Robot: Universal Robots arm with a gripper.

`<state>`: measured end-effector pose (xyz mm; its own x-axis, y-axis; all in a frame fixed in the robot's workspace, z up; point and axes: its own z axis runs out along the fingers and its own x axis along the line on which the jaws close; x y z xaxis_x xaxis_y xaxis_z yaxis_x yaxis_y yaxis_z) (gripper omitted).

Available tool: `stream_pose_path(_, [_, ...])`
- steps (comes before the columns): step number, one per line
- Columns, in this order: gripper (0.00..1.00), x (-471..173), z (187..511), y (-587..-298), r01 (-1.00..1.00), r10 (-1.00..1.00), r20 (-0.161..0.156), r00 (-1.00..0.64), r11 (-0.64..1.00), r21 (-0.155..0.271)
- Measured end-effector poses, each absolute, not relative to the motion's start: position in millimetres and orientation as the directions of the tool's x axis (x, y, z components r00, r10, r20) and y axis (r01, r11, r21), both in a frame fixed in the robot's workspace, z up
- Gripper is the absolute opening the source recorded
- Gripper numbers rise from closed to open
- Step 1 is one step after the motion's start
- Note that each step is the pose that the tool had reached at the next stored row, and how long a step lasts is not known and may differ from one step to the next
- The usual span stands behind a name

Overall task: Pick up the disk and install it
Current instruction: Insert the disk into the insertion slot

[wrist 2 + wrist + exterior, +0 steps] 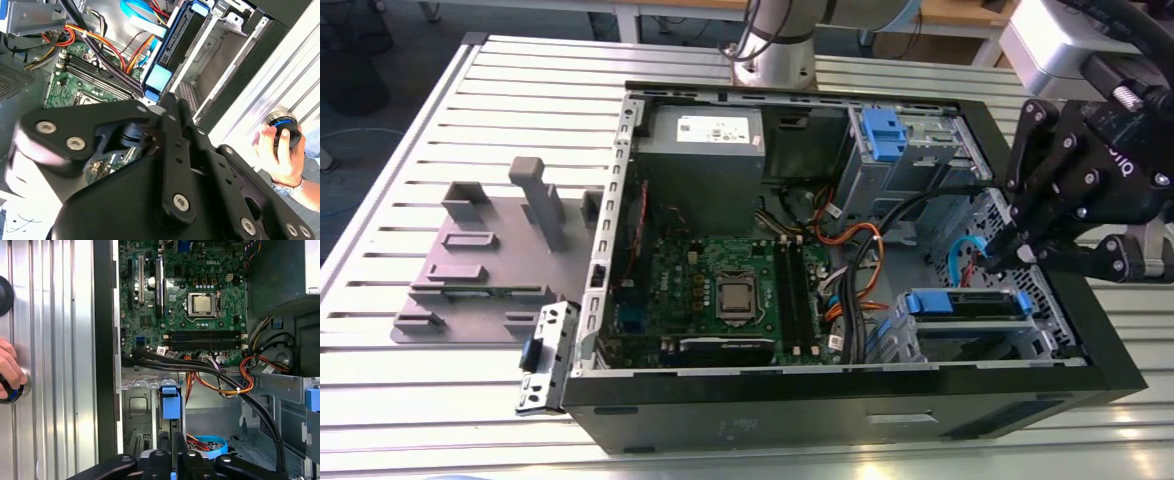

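**A:** The disk (970,305): where is it?

**B:** Inside the open case (827,405), standing on edge in the drive cage (905,342). Reading the case as a dial in the exterior view, that is about 4 o'clock. Blue rails at both ends, upper edge showing at the cage's mouth. Both wrist views catch it end-on, leading with the blue tab (159,79) (170,402).

**A:** Gripper?

**B:** The gripper (991,258) hangs at 12 o'clock of the disk, tip aimed at that upper edge. The jaws look drawn together with nothing seen between them. Touching or just apart, I cannot tell.

**A:** Which step, then?

**B:** My reading: lifting is over and installing is in hand. The disk is in its slot, though whether it is fully home I cannot say.

**A:** What does the move call for?

**B:** Judgement only: a straight press along the rails, square to the cage, with no sideways load. The orange and black cables (854,245) run near, at about 10 o'clock of the disk, and must not be caught.

**A:** Surroundings?

**B:** Motherboard (734,290) from centre toward 7 o'clock. Grey power box (707,135) at 11. Spare blue clip (883,135) at 1. Outside the case at 9, a grey fixture (480,260) sits on the slatted table (400,400). A person's hand (275,150) rests on a round knob (284,131) on the table.
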<state>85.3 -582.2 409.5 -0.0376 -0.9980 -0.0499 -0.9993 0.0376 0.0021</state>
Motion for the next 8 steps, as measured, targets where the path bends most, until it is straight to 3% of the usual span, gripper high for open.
stream_pose_path(3, [0.11,85.3,409.4,-582.2,-0.999,-0.998,-0.05,-0.038,0.038,0.002])
stream_pose_path(8, [0.11,85.3,409.2,-582.1,-0.999,-0.998,-0.05,-0.038,0.038,0.002])
